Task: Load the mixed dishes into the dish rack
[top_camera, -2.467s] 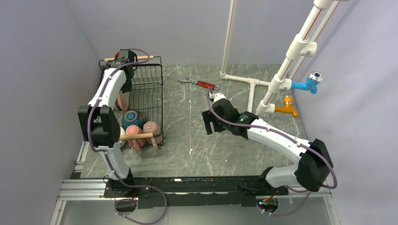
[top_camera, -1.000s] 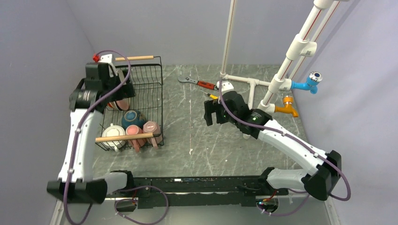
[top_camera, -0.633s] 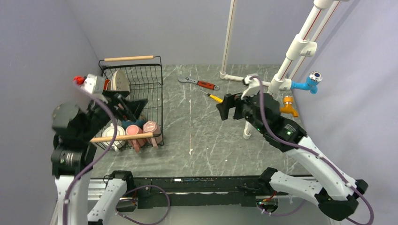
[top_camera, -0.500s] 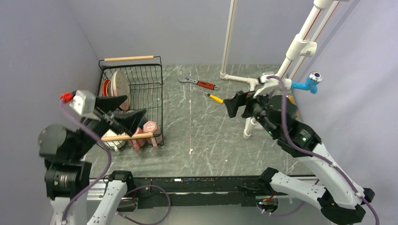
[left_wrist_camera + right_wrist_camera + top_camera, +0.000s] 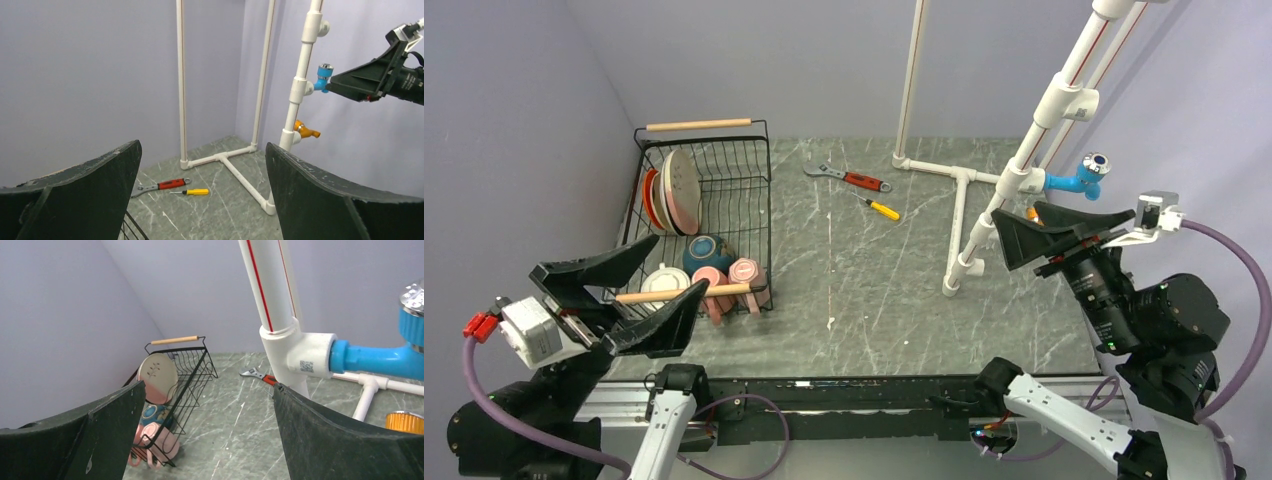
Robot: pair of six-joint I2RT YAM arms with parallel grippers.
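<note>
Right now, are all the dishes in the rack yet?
Looks finished: the orange-red plate and twig-patterned plate stand in the dish rack, with the teal bowl, white mug and pink mugs near its front. Nothing is in hand: left end effector and right end effector are open, empty. Left out: only the wrench and screwdriver, not dishes.

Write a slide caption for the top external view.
Dish rack holds plates, bowl and mugs; left tool and right tool raised, open, empty; wrench and screwdriver lie on the table.
</note>
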